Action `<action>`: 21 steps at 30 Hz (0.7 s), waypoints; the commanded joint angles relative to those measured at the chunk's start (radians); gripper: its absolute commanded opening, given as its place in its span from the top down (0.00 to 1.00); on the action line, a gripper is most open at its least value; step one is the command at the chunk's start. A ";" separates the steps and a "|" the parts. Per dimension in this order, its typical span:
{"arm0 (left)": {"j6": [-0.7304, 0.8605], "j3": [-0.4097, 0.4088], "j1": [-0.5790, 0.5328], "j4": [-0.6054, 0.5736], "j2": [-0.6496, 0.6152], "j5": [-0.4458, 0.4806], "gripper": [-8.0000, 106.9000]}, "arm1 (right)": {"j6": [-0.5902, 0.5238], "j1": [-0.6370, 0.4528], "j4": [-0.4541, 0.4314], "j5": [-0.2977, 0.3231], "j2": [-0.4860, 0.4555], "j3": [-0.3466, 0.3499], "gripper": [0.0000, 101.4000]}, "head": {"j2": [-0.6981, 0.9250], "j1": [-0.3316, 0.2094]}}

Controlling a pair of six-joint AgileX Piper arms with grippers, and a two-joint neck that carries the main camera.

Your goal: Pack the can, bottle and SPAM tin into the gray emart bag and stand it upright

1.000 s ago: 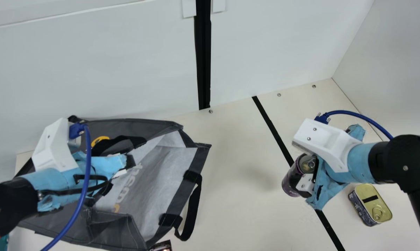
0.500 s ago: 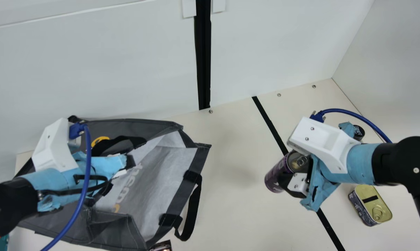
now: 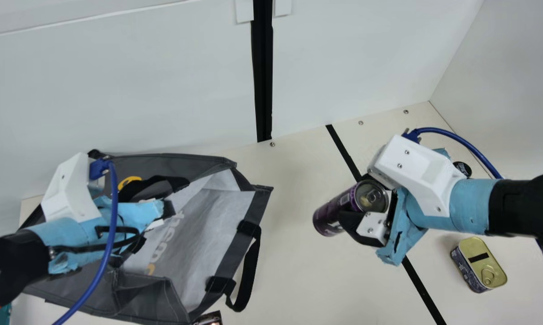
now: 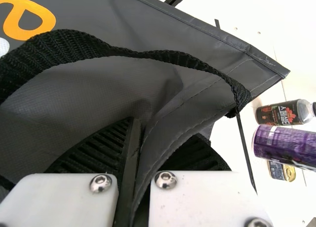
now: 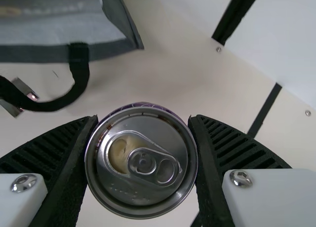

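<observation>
My left gripper (image 3: 165,214) is at the gray bag (image 3: 131,295), which lies with its mouth facing right. In the left wrist view the same gripper (image 4: 136,163) is shut on the bag's edge (image 4: 170,138). My right gripper (image 3: 366,205) holds the purple can (image 3: 332,214) tilted above the table, right of the bag. The right wrist view shows the can's lid (image 5: 143,163) between both fingers of the gripper (image 5: 143,153). The SPAM tin (image 3: 481,266) rests at the right. Behind the right gripper is the bottle's black cap (image 3: 462,169); the left wrist view shows the bottle (image 4: 281,112) itself.
A black strap handle (image 3: 246,275) sticks out from the bag's mouth toward the right. A small dark object (image 3: 209,318) is at the view's bottom edge by the bag. White walls (image 3: 343,58) stand behind and at the right of the table (image 3: 298,253).
My right gripper has moved left with the can, which now tilts more and shows more of its side. The bottle cap has come into sight behind it. My left arm and the bag have kept still.
</observation>
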 commanded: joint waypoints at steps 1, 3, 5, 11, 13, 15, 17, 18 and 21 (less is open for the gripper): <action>0.000 0.000 0.000 0.000 0.000 0.000 1.00 | 0.004 0.005 0.041 0.000 -0.001 -0.006 1.00 | -0.001 -0.023; 0.000 0.000 0.000 0.000 0.000 0.000 1.00 | 0.007 0.012 0.069 0.000 -0.003 -0.012 1.00 | -0.001 -0.023; 0.000 0.000 0.000 0.000 0.000 0.000 1.00 | 0.010 0.019 0.097 0.000 -0.007 -0.016 1.00 | -0.001 -0.023; 0.000 0.000 0.000 0.000 0.000 0.000 1.00 | 0.016 0.043 0.172 0.000 -0.016 -0.022 1.00 | -0.001 -0.023; 0.000 0.000 0.000 0.000 0.000 0.000 1.00 | 0.017 0.051 0.195 0.000 -0.020 -0.023 1.00 | -0.001 -0.023; 0.000 0.000 0.000 0.000 0.000 0.000 1.00 | 0.019 0.059 0.218 0.000 -0.024 -0.023 1.00 | -0.001 -0.023; 0.000 0.000 0.000 0.000 0.000 0.000 1.00 | 0.018 0.066 0.240 0.000 -0.027 -0.021 1.00 | -0.001 -0.023; 0.000 0.000 0.000 0.000 0.000 0.000 1.00 | 0.018 0.069 0.250 0.000 -0.028 -0.021 1.00 | -0.001 -0.023; 0.000 0.000 0.000 0.000 0.000 0.000 1.00 | 0.009 0.082 0.280 0.000 -0.032 -0.017 1.00 | -0.001 -0.023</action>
